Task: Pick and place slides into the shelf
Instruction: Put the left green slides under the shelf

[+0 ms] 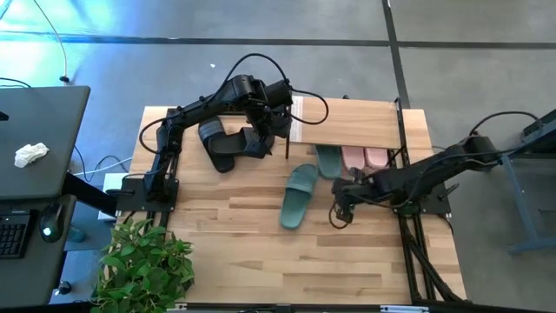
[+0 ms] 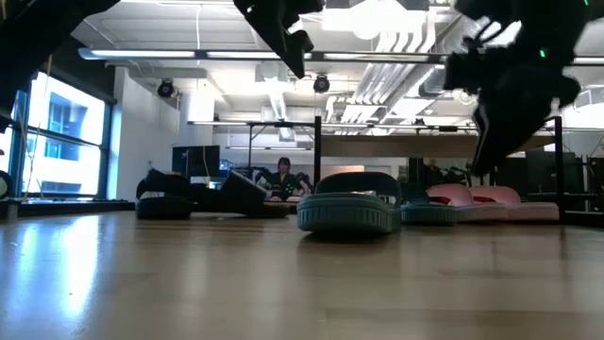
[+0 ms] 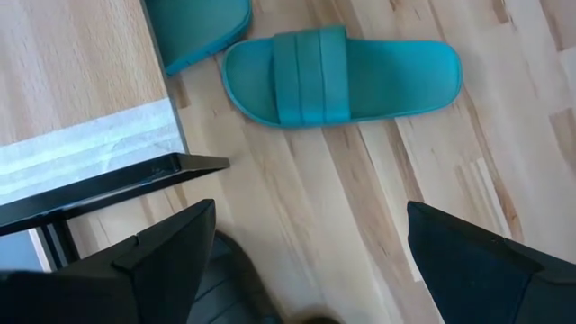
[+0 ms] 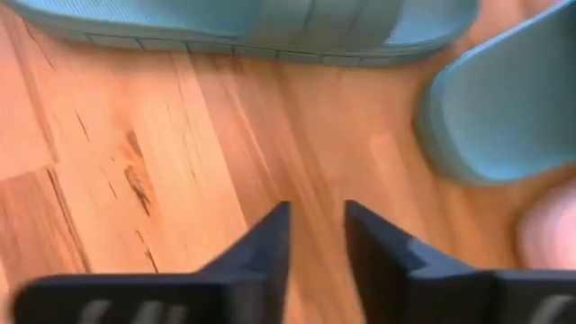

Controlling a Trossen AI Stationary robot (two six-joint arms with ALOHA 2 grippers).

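The shelf [image 1: 347,120] stands at the table's far side. Under it, soles on the table, lie two pale pink slides [image 1: 363,157] and one teal slide [image 1: 328,161]. The second teal slide [image 1: 300,196] lies in front on the table, also seen in the low view [image 2: 349,203] and the left wrist view [image 3: 342,67]. Two black slides [image 1: 230,143] lie left of the shelf. My left gripper [image 1: 271,130] hangs wide open above the table by the shelf's left end [image 3: 306,243]. My right gripper [image 1: 339,207] hovers right of the loose teal slide, its fingers [image 4: 317,234] a narrow gap apart, holding nothing.
A potted plant [image 1: 143,265] stands at the table's near left corner. A dark side desk [image 1: 35,165] with a crumpled white cloth lies left of the table. The shelf's thin black leg [image 3: 117,180] stands close to my left gripper. Bare wood stretches along the near side [image 1: 295,261].
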